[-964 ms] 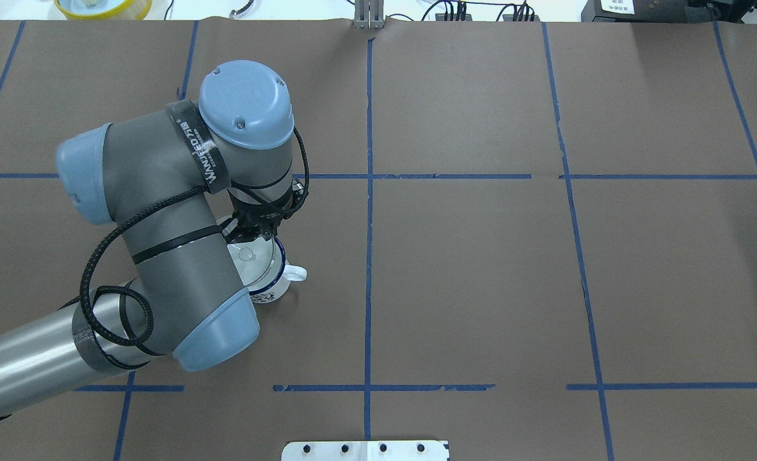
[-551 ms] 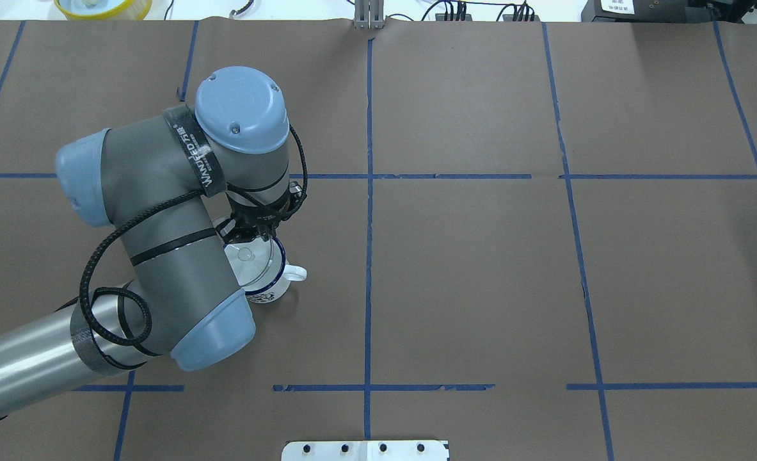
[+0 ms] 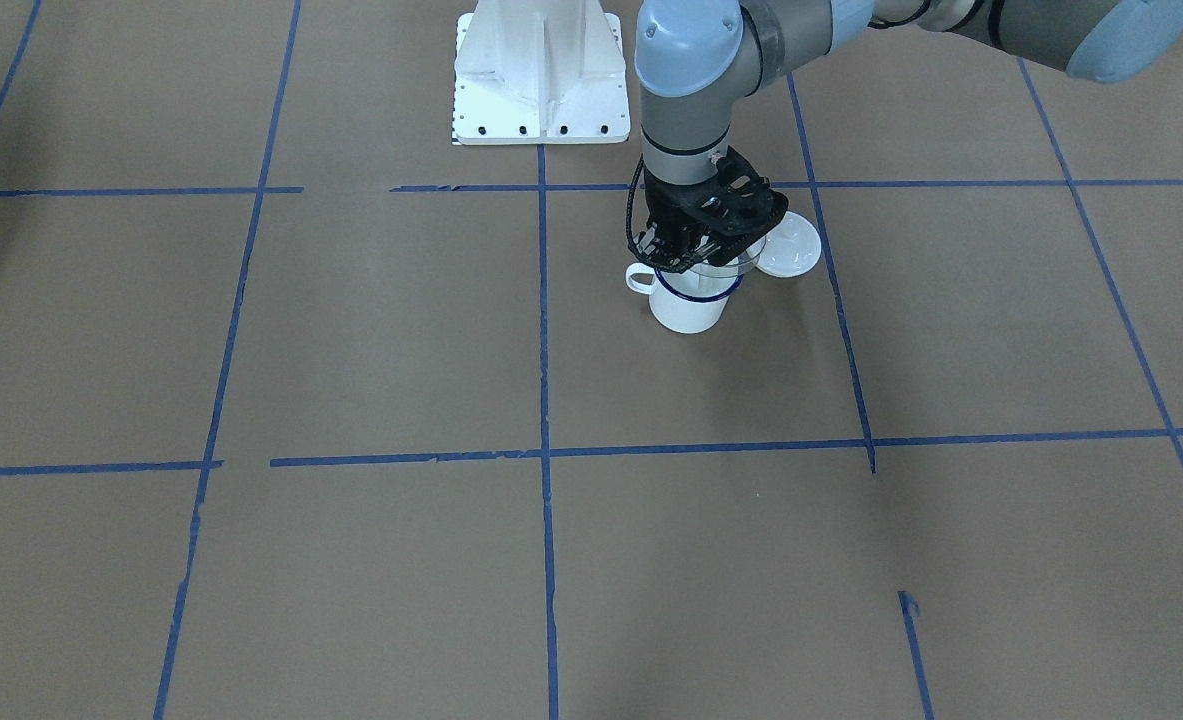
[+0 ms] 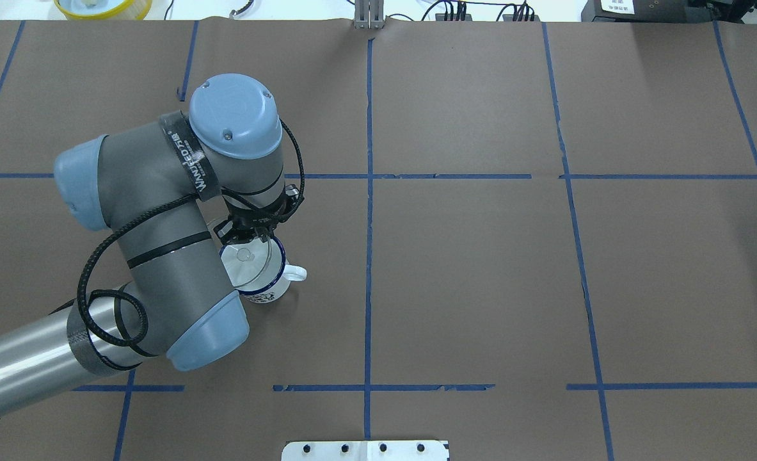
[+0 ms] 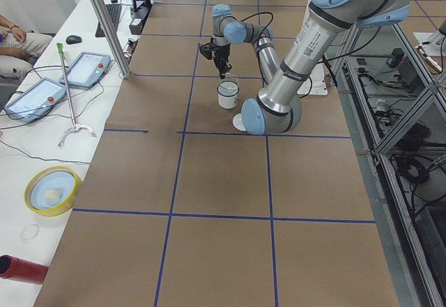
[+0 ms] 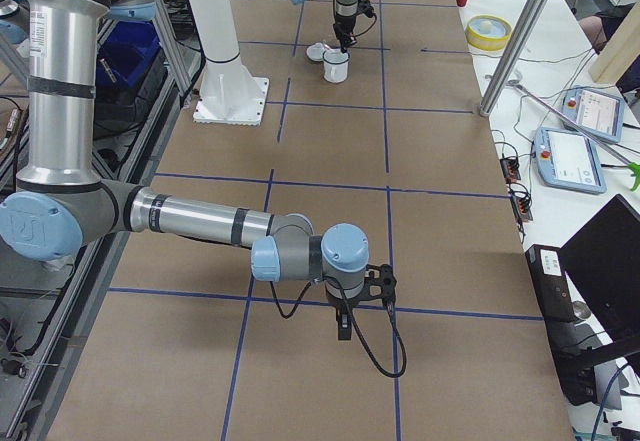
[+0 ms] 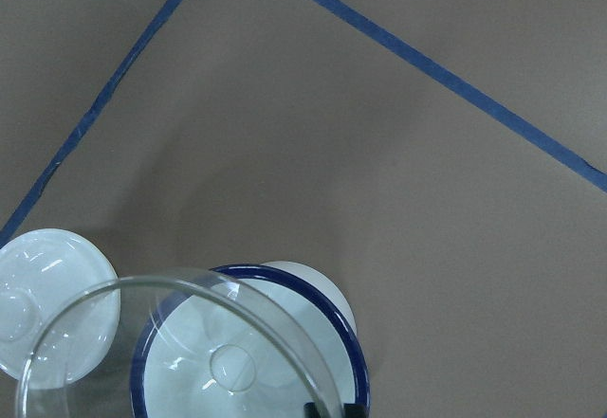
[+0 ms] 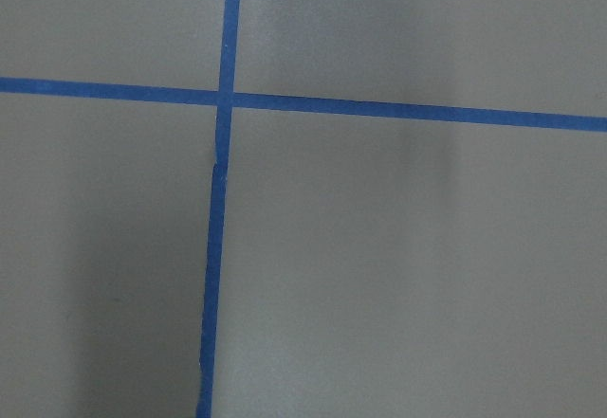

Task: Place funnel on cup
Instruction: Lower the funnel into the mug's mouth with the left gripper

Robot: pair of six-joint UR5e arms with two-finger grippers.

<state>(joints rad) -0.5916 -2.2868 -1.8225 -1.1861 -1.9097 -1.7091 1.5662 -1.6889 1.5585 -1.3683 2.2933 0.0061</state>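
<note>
The cup (image 4: pixel 269 286), a white mug with a dark blue rim, stands left of centre on the table, its handle pointing to the view's right. My left gripper (image 4: pixel 251 234) is shut on the far rim of the clear funnel (image 4: pixel 244 264) and holds it over the cup's mouth, offset a little toward the lid. In the left wrist view the funnel's rim (image 7: pixel 190 285) overlaps the cup's rim (image 7: pixel 353 361), with the spout over the opening. They also show in the front view: cup (image 3: pixel 689 308), funnel (image 3: pixel 729 267), left gripper (image 3: pixel 699 247). My right gripper (image 6: pixel 344 331) hangs over bare paper far away; I cannot tell its state.
A white round knobbed lid (image 3: pixel 789 246) lies on the table right beside the cup, and shows in the left wrist view (image 7: pixel 47 295). The white robot base (image 3: pixel 541 70) stands behind. A yellow dish (image 4: pixel 103 6) sits past the far table edge.
My left arm has moved slightly down, carrying the funnel a little lower over the cup. The cup has not moved.
</note>
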